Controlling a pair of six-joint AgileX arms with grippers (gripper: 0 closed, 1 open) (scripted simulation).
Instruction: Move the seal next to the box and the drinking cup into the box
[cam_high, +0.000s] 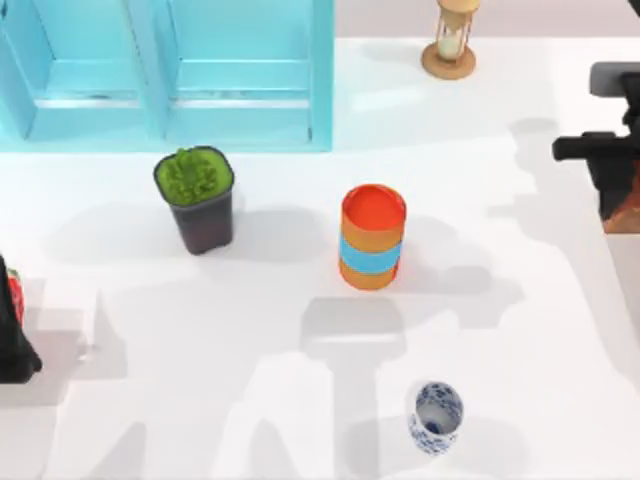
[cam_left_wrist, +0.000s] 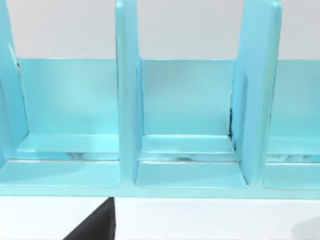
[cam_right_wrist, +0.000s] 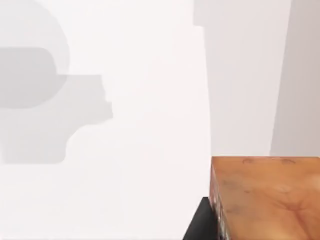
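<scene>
At the right edge of the top view, the right gripper (cam_high: 612, 185) appears clamped on the seal (cam_right_wrist: 265, 197), so the seal step is underway; the left arm is parked at lower left. Next it needs carrying toward the blue box (cam_high: 170, 75) at upper left, while the drinking cup (cam_high: 435, 417) waits at the bottom.

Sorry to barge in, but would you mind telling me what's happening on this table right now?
The right arm's tool is at the table's right edge with the reddish-brown seal by it, far from the blue box at the back left. Whether it grips the seal is unclear. The drinking cup still stands at the front, outside the box. The left arm sits at the left edge.
</scene>
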